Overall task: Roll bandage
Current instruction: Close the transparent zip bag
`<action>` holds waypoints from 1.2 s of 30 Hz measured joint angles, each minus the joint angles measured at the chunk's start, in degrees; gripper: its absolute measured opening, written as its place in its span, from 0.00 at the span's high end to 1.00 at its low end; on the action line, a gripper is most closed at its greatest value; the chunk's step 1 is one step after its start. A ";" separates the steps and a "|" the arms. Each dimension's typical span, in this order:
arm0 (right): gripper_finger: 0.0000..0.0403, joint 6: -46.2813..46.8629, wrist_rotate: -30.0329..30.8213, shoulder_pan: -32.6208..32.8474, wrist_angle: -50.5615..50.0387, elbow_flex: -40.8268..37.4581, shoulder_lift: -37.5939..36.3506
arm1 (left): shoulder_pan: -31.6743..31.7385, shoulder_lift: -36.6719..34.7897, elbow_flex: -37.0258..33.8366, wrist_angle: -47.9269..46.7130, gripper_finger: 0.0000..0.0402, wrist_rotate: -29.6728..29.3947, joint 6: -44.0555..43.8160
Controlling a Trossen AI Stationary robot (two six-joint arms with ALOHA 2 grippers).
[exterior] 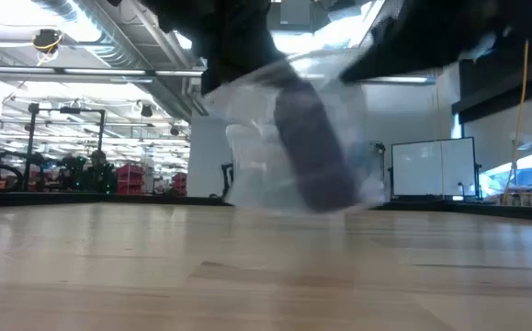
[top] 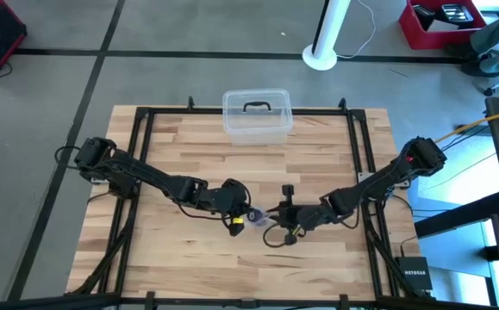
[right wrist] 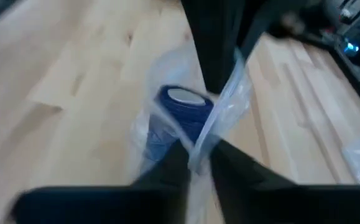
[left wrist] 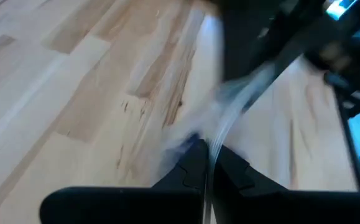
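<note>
Two tools meet over the near middle of the desk [top: 197, 155], each pinching an edge of a clear bag [right wrist: 229, 102] that hangs between them, lifted off the wood. The left tool [left wrist: 206, 163] is clenched on one side of the film, its fingers pressed together with the plastic running up out of the seam. The right tool [right wrist: 198, 152] grips the opposite edge, fingers nearly together with the film caught between them.

Holding the bag from two sides looks meant to stretch its mouth so the contents can be reached or tipped out; that is a judgement from the pose, not something shown. The bag has to give up its load before any rolling can start, so the task seems to be at an early stage.

Inside the bag sits the bandage [right wrist: 181, 112], a small blue-purple roll standing roughly upright, its pale core end facing the right wrist camera. It lies just beyond the right tool's fingertips, wrapped by the film rather than touched by either tool. From desk level it shows as a dark cylinder hanging above the desk, below both arms. A clear box [top: 257, 116] stands well apart at the far edge.
</note>
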 joint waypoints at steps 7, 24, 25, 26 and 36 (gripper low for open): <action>0.98 5.69 -0.25 1.27 -8.57 1.23 -5.45 | -0.32 0.07 0.00 -0.50 0.99 0.00 1.08; 0.99 7.64 0.18 1.31 -13.88 1.18 -5.20 | 3.10 -0.46 2.18 -4.31 0.99 4.72 9.71; 0.99 7.64 0.47 1.29 -13.90 1.16 -5.20 | 3.46 -0.46 2.52 -4.83 0.99 4.78 10.23; 0.99 7.64 0.42 1.29 -13.86 1.16 -5.20 | 3.84 -0.46 2.76 -5.14 0.98 4.91 10.47; 0.99 8.12 0.78 1.29 -13.88 1.16 -5.20 | 5.35 -0.80 3.89 -9.90 0.60 5.45 17.11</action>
